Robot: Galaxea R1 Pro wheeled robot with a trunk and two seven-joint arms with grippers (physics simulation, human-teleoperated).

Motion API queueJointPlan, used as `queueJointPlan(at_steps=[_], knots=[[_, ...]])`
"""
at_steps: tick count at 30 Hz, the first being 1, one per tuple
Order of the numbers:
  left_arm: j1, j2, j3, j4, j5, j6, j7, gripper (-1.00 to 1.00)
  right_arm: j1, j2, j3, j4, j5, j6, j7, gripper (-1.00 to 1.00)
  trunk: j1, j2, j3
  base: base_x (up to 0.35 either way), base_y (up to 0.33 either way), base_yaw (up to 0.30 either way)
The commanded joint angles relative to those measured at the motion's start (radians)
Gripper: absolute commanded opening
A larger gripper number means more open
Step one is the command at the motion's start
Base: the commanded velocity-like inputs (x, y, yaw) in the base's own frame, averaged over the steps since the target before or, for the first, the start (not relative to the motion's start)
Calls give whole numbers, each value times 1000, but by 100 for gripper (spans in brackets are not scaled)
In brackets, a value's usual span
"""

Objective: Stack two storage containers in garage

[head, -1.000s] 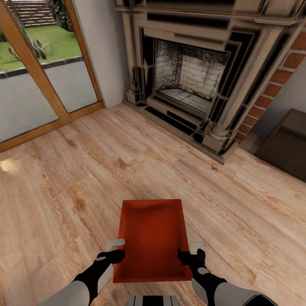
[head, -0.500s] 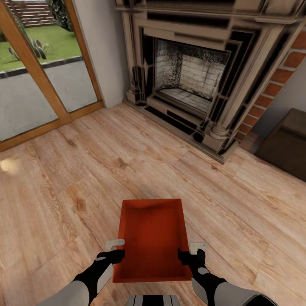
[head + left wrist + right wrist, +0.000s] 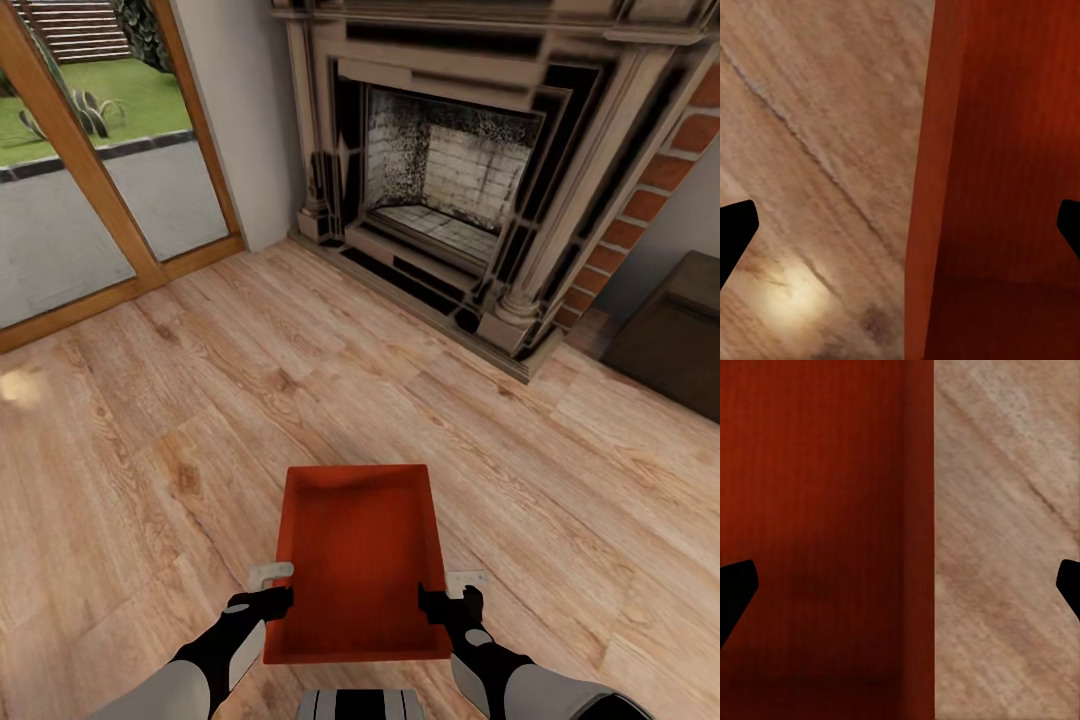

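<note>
Since a second ago the view has shifted only slightly, so little has changed: the red-orange open-top rectangular container (image 3: 358, 565) stays above the light wood-plank floor (image 3: 200, 420) before the dark ornate fireplace (image 3: 450, 190). The left gripper (image 3: 268, 590) and right gripper (image 3: 452, 592) each straddle one side wall with fingers wide, not visibly closed on it. The carrying to the garage has, I judge, hardly begun.

A red-orange storage container (image 3: 357, 560) is seen over a light wood-plank floor (image 3: 200, 420) with brown grain. Red brick (image 3: 650, 190) is shown beside a dark fireplace (image 3: 450, 180).
</note>
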Motion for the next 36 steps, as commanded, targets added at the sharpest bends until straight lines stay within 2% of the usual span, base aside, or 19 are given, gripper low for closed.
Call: queueJointPlan(at_steps=[1, 10, 16, 36], knots=[[0, 0, 0, -2, 10, 5, 2, 100, 0, 0, 9, 1, -7, -3, -3, 100, 0, 0, -1, 0, 0, 0], [0, 0, 0, -2, 9, 5, 3, 100, 0, 0, 9, 1, -7, -3, -4, 100, 0, 0, -1, 0, 0, 0], [0, 0, 0, -2, 9, 5, 3, 100, 0, 0, 9, 1, -8, -3, -3, 100, 23, -42, -19, 0, 0, 0], [0, 0, 0, -2, 9, 5, 3, 100, 0, 0, 9, 1, -8, -3, -3, 100, 23, -42, -19, 0, 0, 0]])
